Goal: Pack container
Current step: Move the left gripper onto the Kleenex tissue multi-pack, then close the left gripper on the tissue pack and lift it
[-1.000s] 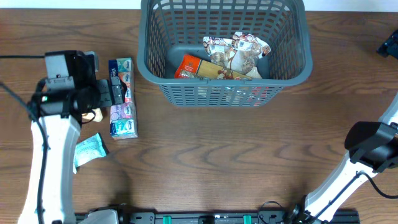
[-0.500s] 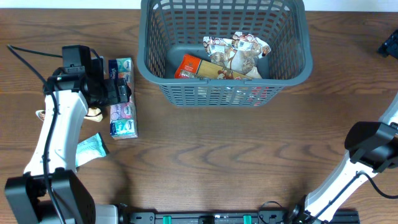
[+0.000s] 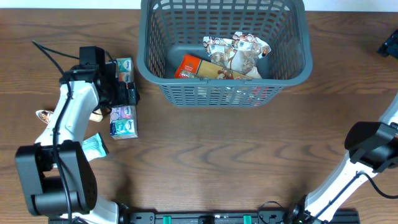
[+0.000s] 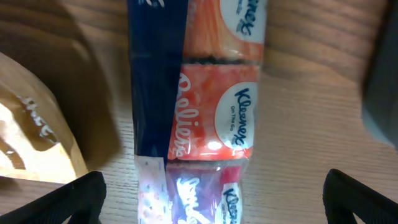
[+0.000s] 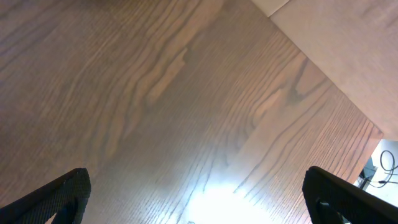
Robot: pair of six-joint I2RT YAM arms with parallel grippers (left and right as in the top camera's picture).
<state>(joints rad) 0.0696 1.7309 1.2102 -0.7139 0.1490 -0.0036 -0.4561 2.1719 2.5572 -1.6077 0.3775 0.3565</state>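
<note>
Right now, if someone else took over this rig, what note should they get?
Left gripper: open, over the tissue pack lying on the table left of the container, jaws astride it, nothing held.
Right gripper: open over bare table at the right, empty.
Done: an orange box and snack packets lie in the container.
Left: the tissue pack, a teal packet and a small tan packet lie on the table, outside it.
</note>
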